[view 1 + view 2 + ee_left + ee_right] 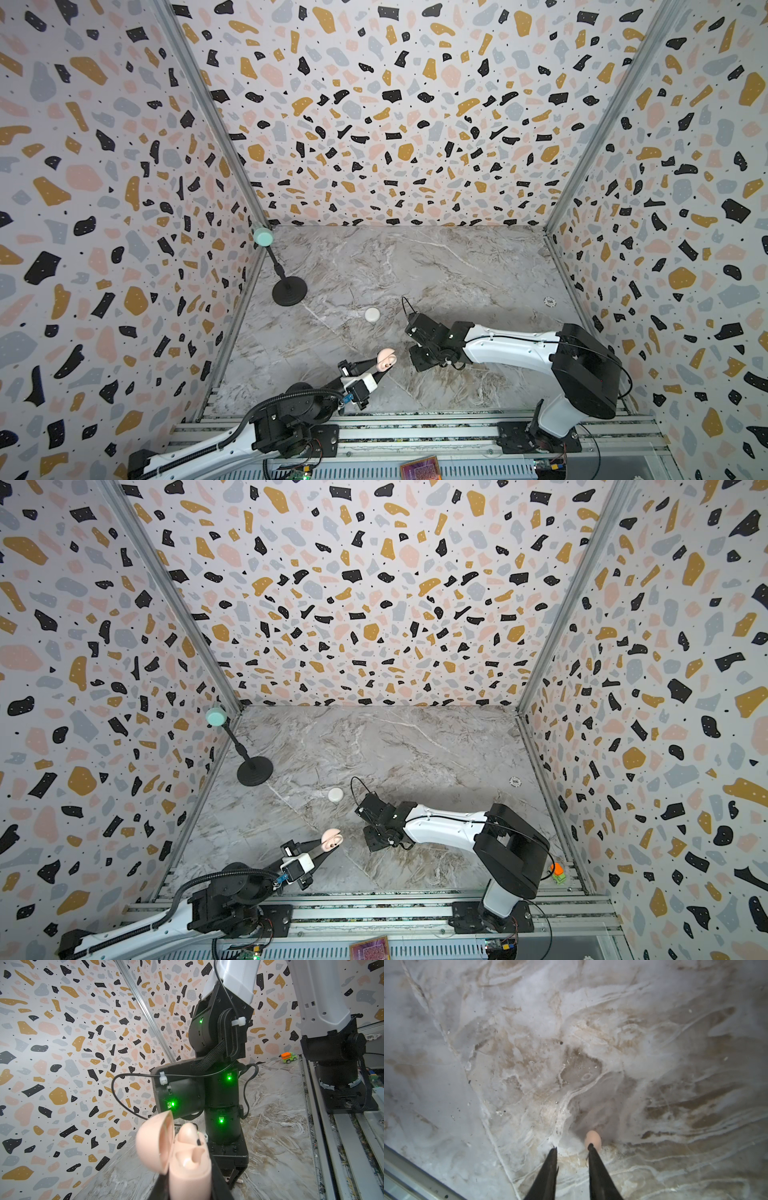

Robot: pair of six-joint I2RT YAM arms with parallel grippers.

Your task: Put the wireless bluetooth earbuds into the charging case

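The left gripper (381, 365) was clamped on the pale pink rounded plastic charging case (187, 1167), which was held lid-open at the lower middle of a top view. One pale pink plastic earbud (188, 1133) sat in a socket. The right gripper (573, 1146) pointed down at the grey marble tabletop (508, 1043), jaws apart and empty. A second pale pink earbud (592, 1138) lay right at one fingertip, low in the middle of the right wrist view. The bud sat outside the gap, so I reckoned closing there would miss it or flick it away.
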